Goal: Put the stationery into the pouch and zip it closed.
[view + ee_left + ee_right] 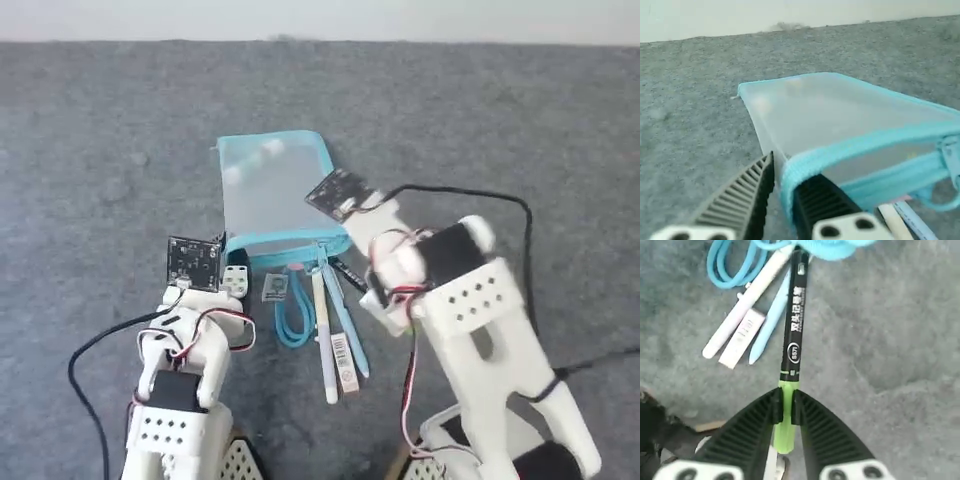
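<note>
The translucent pouch (272,190) with light-blue trim lies flat mid-table, its zipper edge facing the arms. My left gripper (782,170) is shut on the pouch's (840,115) near corner, with the blue zipper edge pinched between its fingers. My right gripper (786,397) is shut on the green end of a black marker (794,315). The marker's (347,270) far tip touches the zipper edge of the pouch (835,246). A white pen (323,335), a blue pen (345,320), a small white stick (345,362) and a blue cord loop (293,312) lie on the mat just in front of the pouch.
Grey carpet-like mat (110,150) covers the table, with free room to the left, the right and behind the pouch. A small grey item (275,287) sits by the cord loop. Cables trail from the camera boards at both grippers.
</note>
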